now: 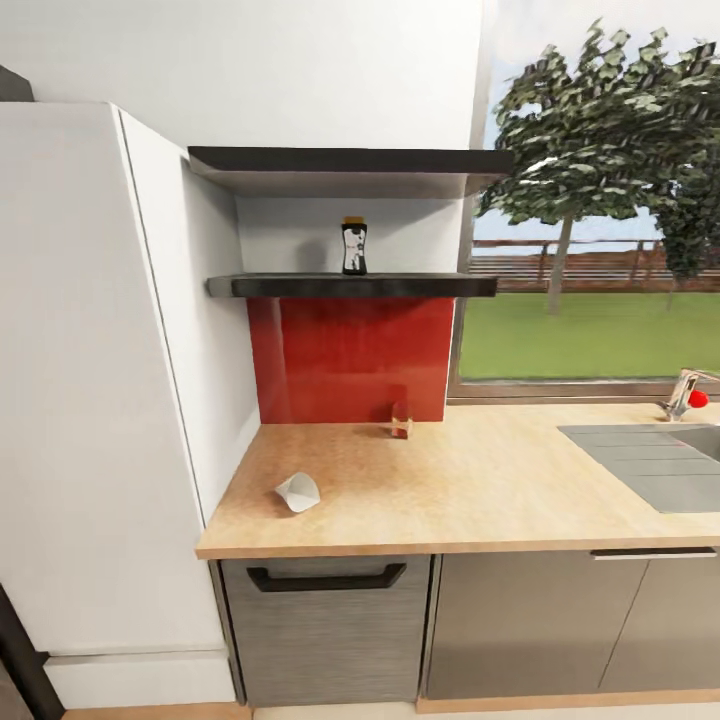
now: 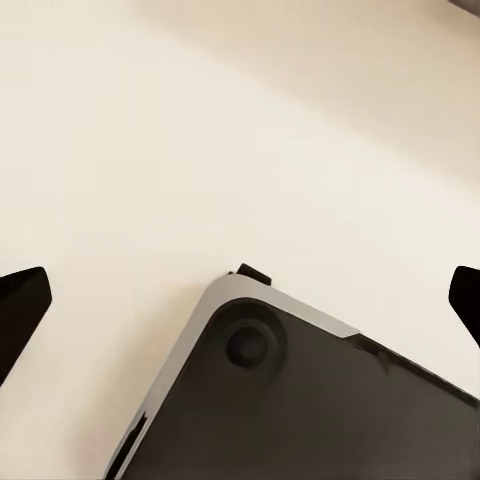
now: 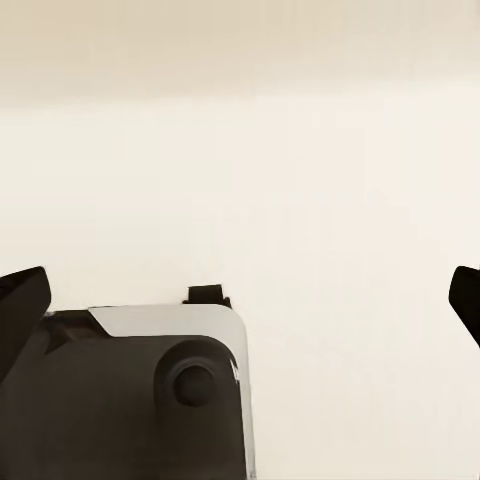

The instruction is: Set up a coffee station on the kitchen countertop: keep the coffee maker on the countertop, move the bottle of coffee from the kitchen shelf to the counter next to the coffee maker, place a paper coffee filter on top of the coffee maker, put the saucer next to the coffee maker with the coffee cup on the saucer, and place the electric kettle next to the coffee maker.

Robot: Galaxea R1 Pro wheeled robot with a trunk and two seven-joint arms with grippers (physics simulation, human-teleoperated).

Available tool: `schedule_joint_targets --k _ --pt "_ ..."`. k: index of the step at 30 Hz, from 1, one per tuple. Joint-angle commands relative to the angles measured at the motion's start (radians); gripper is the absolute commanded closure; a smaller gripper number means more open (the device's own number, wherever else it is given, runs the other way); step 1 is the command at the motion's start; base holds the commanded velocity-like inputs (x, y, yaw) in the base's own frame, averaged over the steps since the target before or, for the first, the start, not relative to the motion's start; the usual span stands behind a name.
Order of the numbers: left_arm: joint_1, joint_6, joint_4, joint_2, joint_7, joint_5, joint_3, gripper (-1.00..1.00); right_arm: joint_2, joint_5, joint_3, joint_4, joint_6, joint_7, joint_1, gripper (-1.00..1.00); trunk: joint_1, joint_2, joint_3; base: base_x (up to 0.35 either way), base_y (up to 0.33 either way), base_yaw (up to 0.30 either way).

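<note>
Wood countertop as landmark. Red backsplash behind it, two dark shelves above. White fridge at its left end. Window behind right part: tree, lawn, daylight. Sink inset right. Grey cabinets below.

The wooden table runs from the white fridge side toward the window, with a grey sink panel set into its right end. A white paper coffee filter lies on its side near the front left edge. A small clear object stands at the back, against the red wall panel. Above, the lower dark shelf carries the bottle of coffee, upright.
</note>
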Motion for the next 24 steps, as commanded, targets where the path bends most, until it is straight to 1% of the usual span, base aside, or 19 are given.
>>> schedule_joint_targets --k 1,17,24 --pt "0.0 -0.001 -0.001 0.0 0.001 0.007 -0.008 -1.0 0.0 -0.004 0.002 0.004 -0.007 -0.001 -0.001 -1.0 0.0 -0.001 0.0 0.0 0.342 0.0" --pt "0.0 -0.002 -0.001 0.0 0.001 0.007 -0.009 -1.0 0.0 -0.001 0.003 0.004 -0.008 -0.001 -0.001 -1.0 0.0 -0.001 0.0 -0.001 0.342 0.0" --pt "0.0 -0.003 -0.001 0.0 0.001 0.005 -0.01 -1.0 -0.001 -0.009 0.002 0.004 -0.007 0.007 -0.001 -1.0 0.0 -0.001 0.0 -0.088 0.342 0.0"
